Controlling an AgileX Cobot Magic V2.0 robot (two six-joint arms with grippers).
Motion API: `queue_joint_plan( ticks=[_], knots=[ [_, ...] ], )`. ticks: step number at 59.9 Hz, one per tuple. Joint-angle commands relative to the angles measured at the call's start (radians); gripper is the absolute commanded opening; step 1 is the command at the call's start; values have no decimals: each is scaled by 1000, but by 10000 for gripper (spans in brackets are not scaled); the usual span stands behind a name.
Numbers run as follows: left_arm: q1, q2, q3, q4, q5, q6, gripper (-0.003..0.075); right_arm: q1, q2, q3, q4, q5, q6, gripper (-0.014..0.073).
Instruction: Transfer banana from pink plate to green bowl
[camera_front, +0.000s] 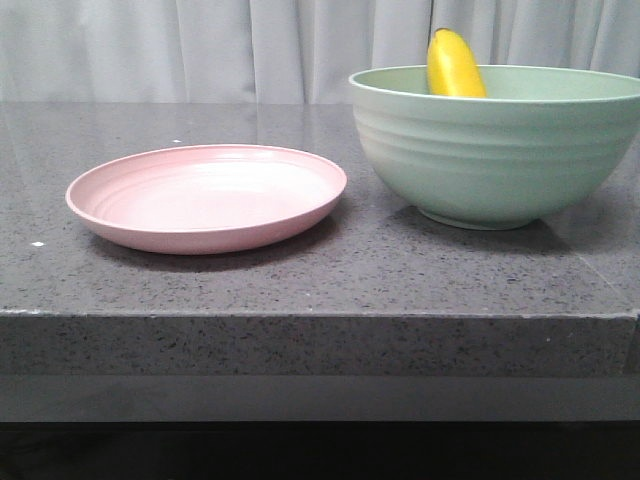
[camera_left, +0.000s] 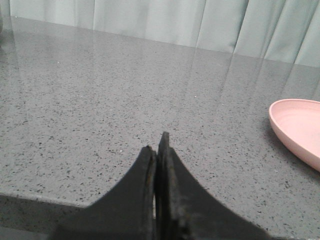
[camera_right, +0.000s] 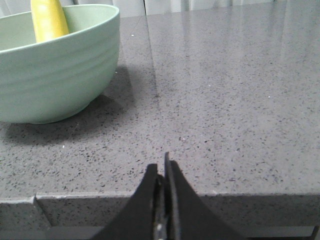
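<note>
The yellow banana (camera_front: 455, 65) stands on end inside the pale green bowl (camera_front: 495, 150) at the right of the table, its upper part leaning over the far rim. In the right wrist view the banana (camera_right: 48, 21) shows in the green bowl (camera_right: 55, 70) too. The pink plate (camera_front: 207, 196) lies bare at the left, and its rim (camera_left: 295, 125) shows in the left wrist view. My left gripper (camera_left: 156, 145) is shut on nothing near the table's front edge, well away from the plate. My right gripper (camera_right: 162, 165) is shut on nothing at the front edge, apart from the bowl.
The speckled grey stone table (camera_front: 320, 280) has a thick front edge. A pale curtain (camera_front: 200, 45) hangs behind it. Neither arm shows in the front view.
</note>
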Motion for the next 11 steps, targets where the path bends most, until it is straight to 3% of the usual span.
queue_joint_plan(
  ticks=[1, 11],
  knots=[
    [-1, -19, 4, -9, -88, 2, -20, -6, -22, 0, -10, -74, 0, -62],
    [-1, -19, 4, -9, -88, 2, -20, -6, -22, 0, -10, -74, 0, -62]
  ],
)
